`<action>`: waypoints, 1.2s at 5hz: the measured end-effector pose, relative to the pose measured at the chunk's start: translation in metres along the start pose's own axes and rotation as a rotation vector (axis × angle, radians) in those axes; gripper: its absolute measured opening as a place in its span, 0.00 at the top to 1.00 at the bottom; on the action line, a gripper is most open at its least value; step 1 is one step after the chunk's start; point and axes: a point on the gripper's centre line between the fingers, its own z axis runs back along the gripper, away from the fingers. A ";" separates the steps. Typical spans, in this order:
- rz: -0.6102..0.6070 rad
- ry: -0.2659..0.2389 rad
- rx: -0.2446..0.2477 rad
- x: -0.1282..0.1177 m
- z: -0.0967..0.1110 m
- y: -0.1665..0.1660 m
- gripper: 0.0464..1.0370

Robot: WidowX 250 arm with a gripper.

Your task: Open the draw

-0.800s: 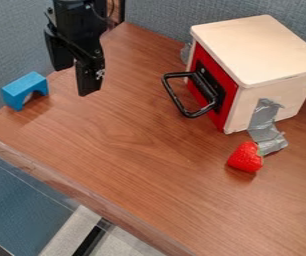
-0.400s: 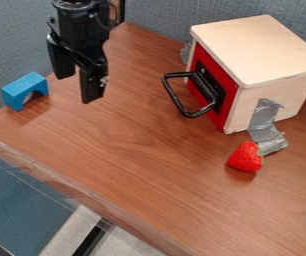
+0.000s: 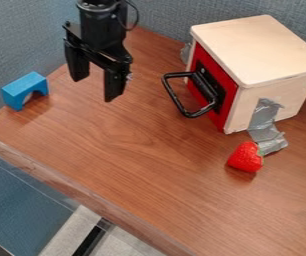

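Hangs with gripper (image 3: 95,89) over table (image 3: 129,175), at upper left of camera view; shows fingers (image 3: 113,86) wide apart, pointing down, with nothing held between; has drawer (image 3: 229,102) to right in view, closed inside wooden box (image 3: 262,45); near, but apart from gripper, sticks out with black handle (image 3: 174,98) toward gripper's side; touches handle nowhere.

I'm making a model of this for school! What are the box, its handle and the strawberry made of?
The box looks like smooth, pale wood, with flat, plain tan panels. Its handle could be metal or plastic: it's black and a bit shiny. The strawberry may be a plastic toy, since it's glossy and bright red, but it could be real.
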 end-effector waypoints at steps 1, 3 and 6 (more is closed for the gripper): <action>0.070 -0.027 0.021 0.018 -0.004 -0.006 0.04; 0.245 -0.127 0.027 0.059 -0.009 -0.026 0.04; 0.552 -0.190 0.043 0.081 -0.017 -0.026 0.04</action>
